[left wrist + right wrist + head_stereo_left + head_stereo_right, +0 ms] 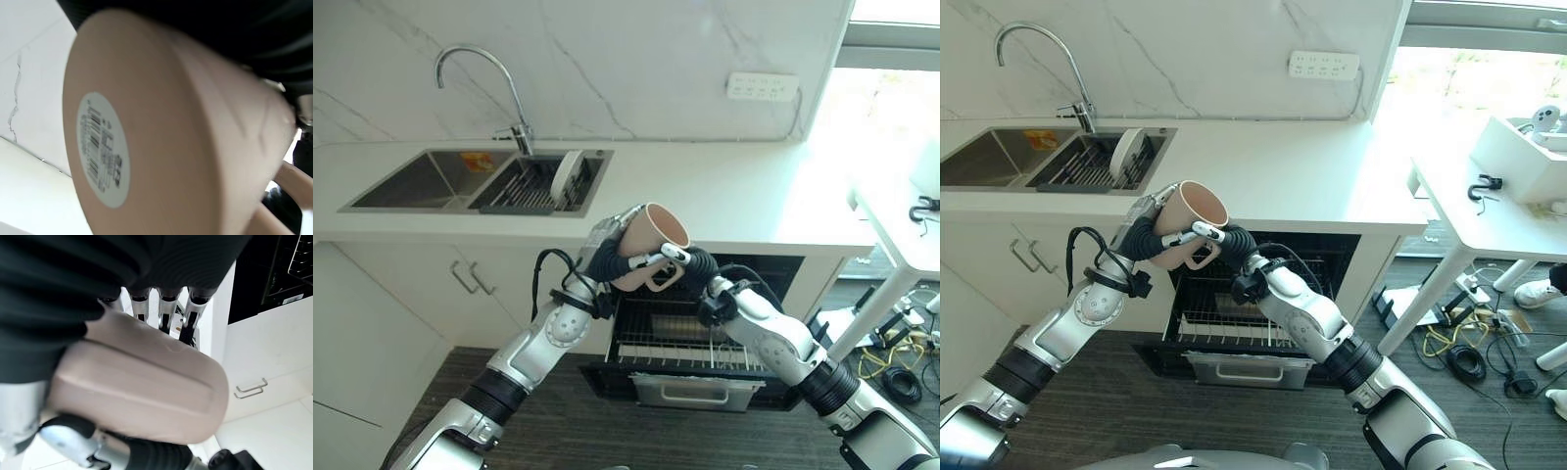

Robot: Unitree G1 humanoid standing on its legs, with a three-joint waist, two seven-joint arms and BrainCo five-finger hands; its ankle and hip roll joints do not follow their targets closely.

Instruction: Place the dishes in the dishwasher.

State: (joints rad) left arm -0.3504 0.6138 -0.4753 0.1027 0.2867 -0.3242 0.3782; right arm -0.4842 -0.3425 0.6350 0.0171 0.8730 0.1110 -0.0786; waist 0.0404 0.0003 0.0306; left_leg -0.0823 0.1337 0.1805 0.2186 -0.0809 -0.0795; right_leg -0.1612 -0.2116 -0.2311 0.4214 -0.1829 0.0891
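Both hands on the mug [646, 245] above the open dishwasher [690, 338]: left hand [607, 247] curls round its base, right hand [677, 260] curls at handle, mouth tilted up-right, rack directly below.

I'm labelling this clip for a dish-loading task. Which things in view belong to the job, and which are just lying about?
Part of the job:
- beige ceramic mug, held by left hand and right hand
- open dishwasher with wire rack
- white plate standing in the sink rack

Just lying about:
- chrome tap
- white wall socket strip
- white side table
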